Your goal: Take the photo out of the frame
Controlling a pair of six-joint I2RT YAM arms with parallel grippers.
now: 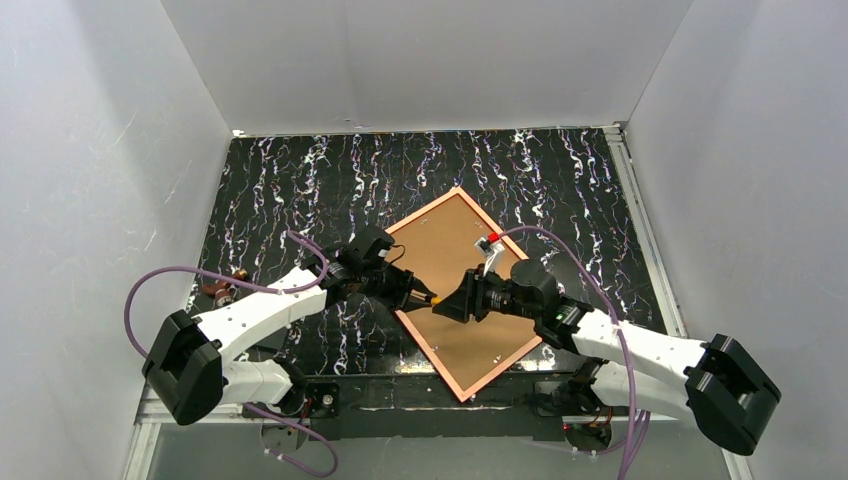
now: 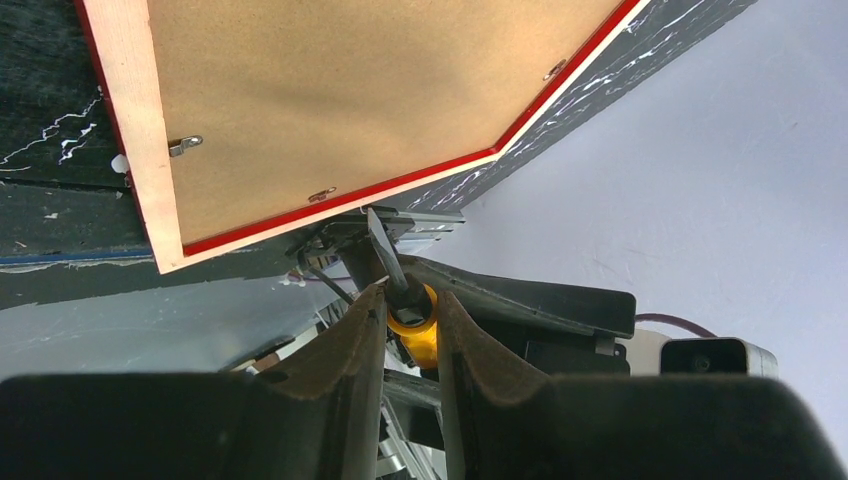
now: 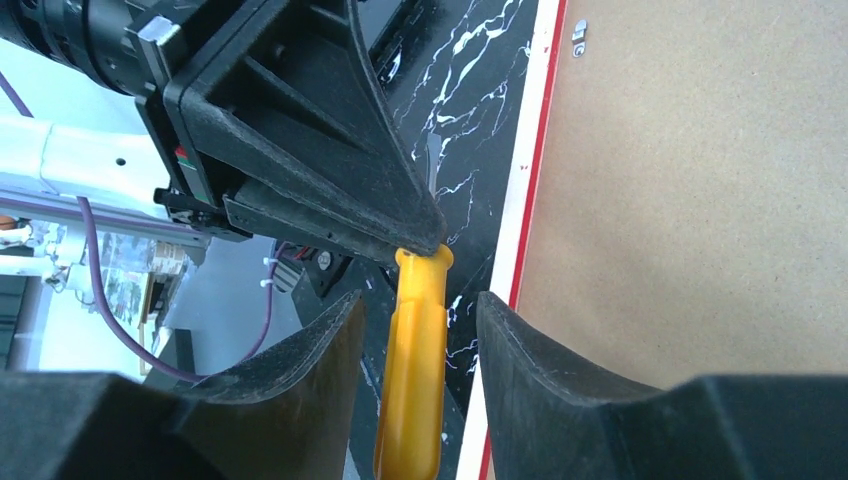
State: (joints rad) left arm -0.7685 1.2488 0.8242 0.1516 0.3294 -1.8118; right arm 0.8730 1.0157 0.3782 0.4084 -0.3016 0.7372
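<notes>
The frame [image 1: 432,358] lies face down, turned like a diamond, in the middle of the black marbled table; its rim looks orange-pink from above and red in the wrist views [image 2: 400,185] [image 3: 535,160]. The photo shows only its brown board back [image 1: 470,330] [image 2: 350,90] [image 3: 700,200], held in by small metal clips [image 2: 185,146]. My left gripper [image 1: 425,296] [image 2: 410,290] is shut on the end of a yellow-handled tool [image 3: 415,370] [image 2: 418,335] above the frame's left edge. My right gripper [image 1: 447,303] [image 3: 420,300] faces it, open, with its jaws on either side of the handle, not touching it.
White walls close in the table on three sides. A metal rail [image 1: 400,385] runs along the near edge under the frame's lower corner. Purple cables [image 1: 150,280] loop from both arms. A small brown object [image 1: 222,290] sits at the left edge.
</notes>
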